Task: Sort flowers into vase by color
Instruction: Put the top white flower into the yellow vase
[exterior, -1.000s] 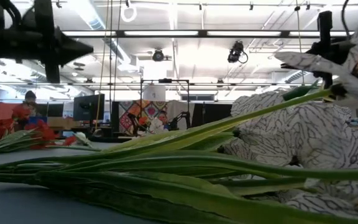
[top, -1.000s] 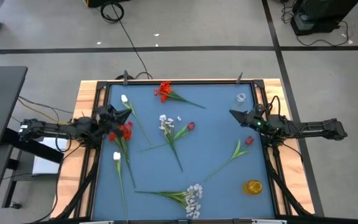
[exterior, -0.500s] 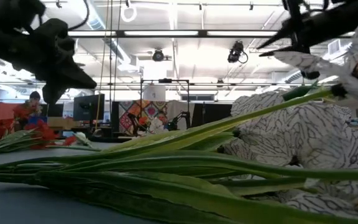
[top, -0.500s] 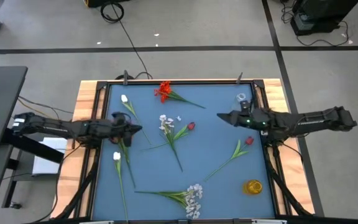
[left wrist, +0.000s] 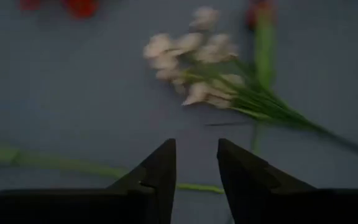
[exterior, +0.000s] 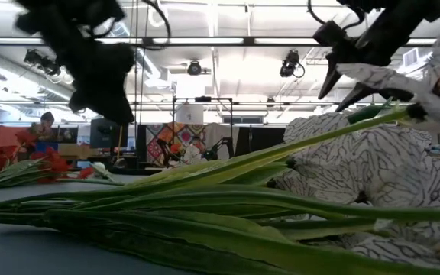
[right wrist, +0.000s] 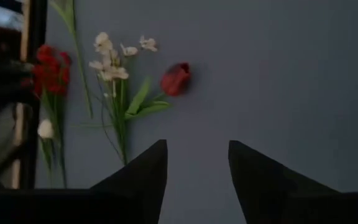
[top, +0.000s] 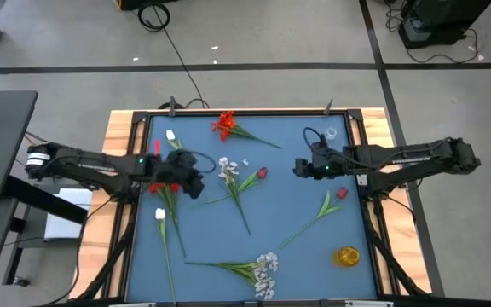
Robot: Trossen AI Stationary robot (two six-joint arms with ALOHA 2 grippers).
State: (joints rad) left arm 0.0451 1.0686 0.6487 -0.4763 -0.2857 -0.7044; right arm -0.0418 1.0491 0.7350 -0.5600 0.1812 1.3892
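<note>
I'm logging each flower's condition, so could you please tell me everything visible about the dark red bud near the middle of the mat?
The dark red bud is a small closed, tulip-like artificial bloom, smooth and deep red, on a thin green stem with long leaves. It lies flat on the blue mat, its stem angled down-left and crossing the stems of the small white blossom spray beside it. Neither tool touches it.

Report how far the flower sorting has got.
Done: nothing; the yellow vase and the clear vase hold no flowers. In hand: nothing; the left gripper and right gripper hover empty, jaws open. Left: every flower, including the red bud and white spray.
</note>
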